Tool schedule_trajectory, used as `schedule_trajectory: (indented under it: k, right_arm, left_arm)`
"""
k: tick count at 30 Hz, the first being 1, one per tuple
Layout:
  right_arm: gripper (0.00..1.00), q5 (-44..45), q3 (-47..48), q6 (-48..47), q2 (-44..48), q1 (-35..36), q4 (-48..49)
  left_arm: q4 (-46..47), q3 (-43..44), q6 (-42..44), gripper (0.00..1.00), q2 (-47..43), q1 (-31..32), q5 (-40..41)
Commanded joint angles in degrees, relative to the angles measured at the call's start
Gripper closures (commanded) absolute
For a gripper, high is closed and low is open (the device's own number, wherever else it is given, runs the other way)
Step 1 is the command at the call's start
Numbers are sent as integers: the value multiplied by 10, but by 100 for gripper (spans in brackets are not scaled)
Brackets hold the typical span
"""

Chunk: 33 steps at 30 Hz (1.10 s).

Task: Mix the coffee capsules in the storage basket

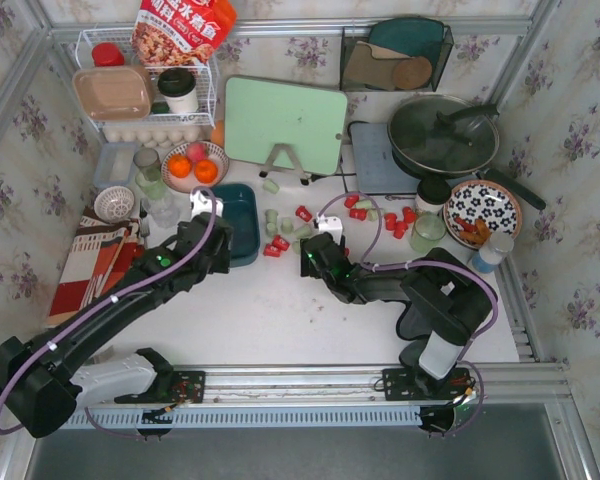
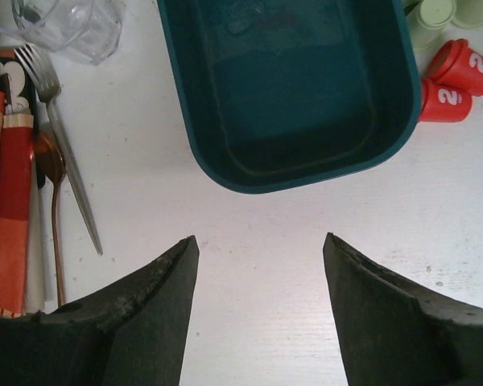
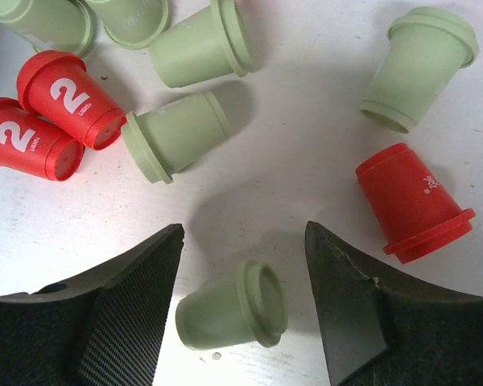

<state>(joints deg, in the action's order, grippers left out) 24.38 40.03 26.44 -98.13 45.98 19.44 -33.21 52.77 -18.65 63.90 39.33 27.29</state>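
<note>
The dark teal storage basket [image 1: 242, 215] stands left of centre and shows empty in the left wrist view [image 2: 290, 181]. Red and pale green coffee capsules [image 1: 280, 235] lie loose on the table to its right, with more [image 1: 385, 215] farther right. My left gripper [image 1: 223, 262] is open and empty, just short of the basket's near end [image 2: 260, 237]. My right gripper [image 1: 308, 252] is open, low over the capsules [image 3: 243, 227]. A pale green capsule [image 3: 229, 314] lies on its side between the fingers, not gripped. Two red capsules [image 3: 60, 104] lie at the left, another [image 3: 410, 201] at the right.
A fork and spoon [image 2: 64, 153] and a striped cloth [image 1: 100, 265] lie left of the basket, with a glass [image 1: 160, 208] beyond. A fruit bowl with oranges [image 1: 195, 165], a green cutting board [image 1: 283, 122], a lidded pan [image 1: 442, 135] and a patterned plate [image 1: 482, 212] stand behind.
</note>
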Motion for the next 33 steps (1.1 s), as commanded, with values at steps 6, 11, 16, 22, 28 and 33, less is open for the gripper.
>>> schedule_trajectory:
  k: [6,11,16,22,28,33]
  right_arm:
    - [31,-24,-4,4,8,4,-71]
    - [29,-37,6,-26,1,12,-99]
    - [31,-11,18,-42,-11,20,-123]
    - [37,-2,31,-42,-4,22,-151]
    - [31,-11,40,-39,-2,26,-182]
    - [25,-23,40,-56,-3,31,-196]
  left_arm:
    - [54,-51,-23,34,-6,-32,-34]
    - [57,-68,-17,34,-32,-41,-44]
    - [57,-84,-16,34,-63,-43,-49]
    - [78,-118,-20,34,-89,-48,-30]
    - [101,-145,-27,34,-88,-57,-18]
    - [104,-154,-27,34,-103,-59,-21]
